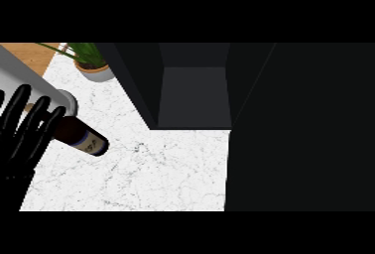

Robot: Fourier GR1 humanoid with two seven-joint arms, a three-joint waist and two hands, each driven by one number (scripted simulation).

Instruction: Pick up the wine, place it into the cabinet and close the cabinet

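I see one black hand [26,131] at the left edge of the counter [161,173], and I believe it is the left hand because it comes in from that side. Its fingers [38,119] are curled around the upper part of the wine bottle [82,137], which stands upright. A grey cylinder stands just behind the hand. Near the far left corner stands a potted plant [92,62]. The dark cabinet [194,94] is open at the far edge, and its door [135,84] stands to the right of the opening.
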